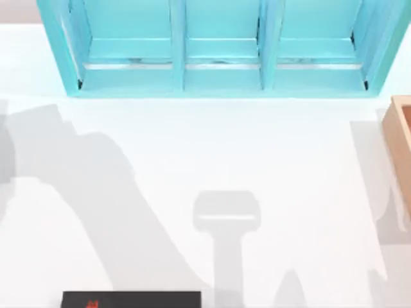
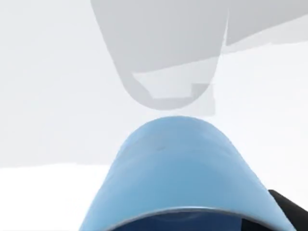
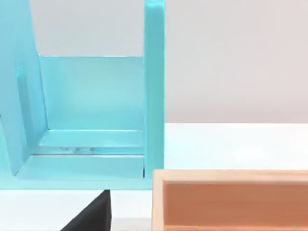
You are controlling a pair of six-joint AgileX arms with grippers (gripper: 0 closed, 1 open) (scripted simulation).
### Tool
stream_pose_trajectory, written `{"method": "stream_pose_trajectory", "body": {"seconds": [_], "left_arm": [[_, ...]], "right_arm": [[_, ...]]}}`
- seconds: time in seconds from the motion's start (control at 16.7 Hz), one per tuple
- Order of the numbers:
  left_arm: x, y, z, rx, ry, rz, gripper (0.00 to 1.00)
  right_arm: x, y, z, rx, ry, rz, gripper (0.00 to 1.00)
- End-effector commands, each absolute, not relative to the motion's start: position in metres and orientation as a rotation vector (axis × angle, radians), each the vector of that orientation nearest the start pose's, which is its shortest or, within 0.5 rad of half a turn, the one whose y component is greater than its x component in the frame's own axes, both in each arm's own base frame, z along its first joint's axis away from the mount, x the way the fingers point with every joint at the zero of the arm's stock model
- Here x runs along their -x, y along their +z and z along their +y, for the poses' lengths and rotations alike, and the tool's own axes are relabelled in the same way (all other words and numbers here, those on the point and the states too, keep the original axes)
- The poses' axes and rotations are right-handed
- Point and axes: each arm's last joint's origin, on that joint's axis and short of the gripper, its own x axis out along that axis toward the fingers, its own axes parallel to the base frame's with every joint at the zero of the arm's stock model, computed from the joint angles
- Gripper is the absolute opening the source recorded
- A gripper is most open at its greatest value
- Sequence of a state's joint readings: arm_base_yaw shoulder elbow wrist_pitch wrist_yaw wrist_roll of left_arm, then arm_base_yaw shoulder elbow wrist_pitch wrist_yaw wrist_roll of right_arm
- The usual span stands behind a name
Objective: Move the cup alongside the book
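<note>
Closest to our left wrist camera, the cup (image 2: 180, 173) is a light blue cylinder with its open rim toward the lens, hanging above the white bench (image 2: 43, 96) over its own grey shadow. A dark sliver of our left end effector (image 2: 291, 209) shows just beside the cup's rim; we cannot tell how its fingers stand. From above, the book (image 1: 131, 299), black with a small red mark, lies at the near edge of the bench, left of centre. Well beyond the book stands a turquoise shelf unit (image 1: 221, 45) with three compartments. Far right of the book, at the bench's edge, sits a tan wooden box (image 1: 401, 147).
</note>
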State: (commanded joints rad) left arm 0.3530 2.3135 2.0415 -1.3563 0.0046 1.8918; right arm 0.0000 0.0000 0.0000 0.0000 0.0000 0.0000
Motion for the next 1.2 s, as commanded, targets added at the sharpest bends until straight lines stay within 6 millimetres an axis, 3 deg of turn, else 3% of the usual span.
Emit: {"method": "stream_pose_trajectory", "body": {"seconds": [0.36,0.54,0.72,0.96,1.2], "left_arm": [[-0.390,0.223,0.064,-0.922,-1.038,1.416,0.00],[-0.354,0.247,0.012,-0.781,-0.848,1.494,0.00],[-0.303,0.264,-0.031,-0.617,-0.629,1.544,0.00],[-0.227,0.269,-0.066,-0.383,-0.352,1.571,0.00],[-0.160,0.255,-0.075,-0.187,-0.145,1.569,0.00]], "right_arm": [[-0.106,0.160,-0.001,0.000,0.000,0.000,1.00],[-0.106,0.160,-0.001,0.000,0.000,0.000,1.00],[-0.106,0.160,-0.001,0.000,0.000,0.000,1.00],[-0.106,0.160,-0.001,0.000,0.000,0.000,1.00],[-0.106,0.160,-0.001,0.000,0.000,0.000,1.00]]}}
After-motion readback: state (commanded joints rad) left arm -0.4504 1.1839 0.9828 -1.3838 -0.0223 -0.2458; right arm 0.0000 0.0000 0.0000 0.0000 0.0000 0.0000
